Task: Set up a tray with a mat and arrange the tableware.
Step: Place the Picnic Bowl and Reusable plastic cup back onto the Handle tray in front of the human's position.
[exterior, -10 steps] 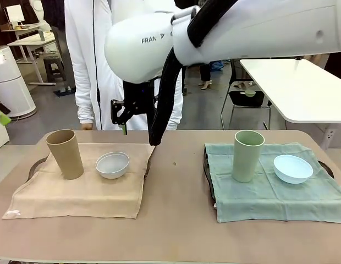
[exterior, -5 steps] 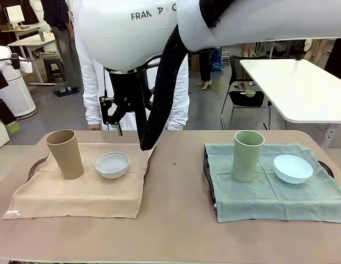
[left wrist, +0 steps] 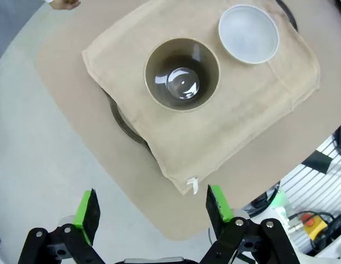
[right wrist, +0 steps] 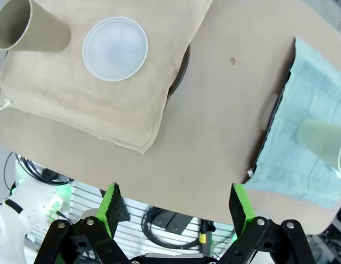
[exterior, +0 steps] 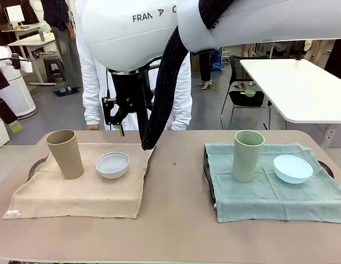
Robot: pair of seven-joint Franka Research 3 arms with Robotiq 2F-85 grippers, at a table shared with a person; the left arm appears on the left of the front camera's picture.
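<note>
- both trays look set: tan tumbler [exterior: 65,153] plus white bowl [exterior: 112,164] on the beige mat [exterior: 77,192], green tumbler [exterior: 247,155] plus blue bowl [exterior: 292,168] on the green mat [exterior: 275,192]
- left gripper [left wrist: 151,204] and right gripper [right wrist: 179,206] both hang above the table with jaws apart and nothing in them, so pretty much nothing left to do imo

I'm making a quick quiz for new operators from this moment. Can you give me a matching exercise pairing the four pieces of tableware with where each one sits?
Things:
1. tan tumbler
2. white bowl
3. pale green tumbler
4. light blue bowl

Places:
A. right part of the green mat
B. left part of the beige mat
C. left part of the green mat
D. right part of the beige mat

Pairs: 1-B, 2-D, 3-C, 4-A
</note>
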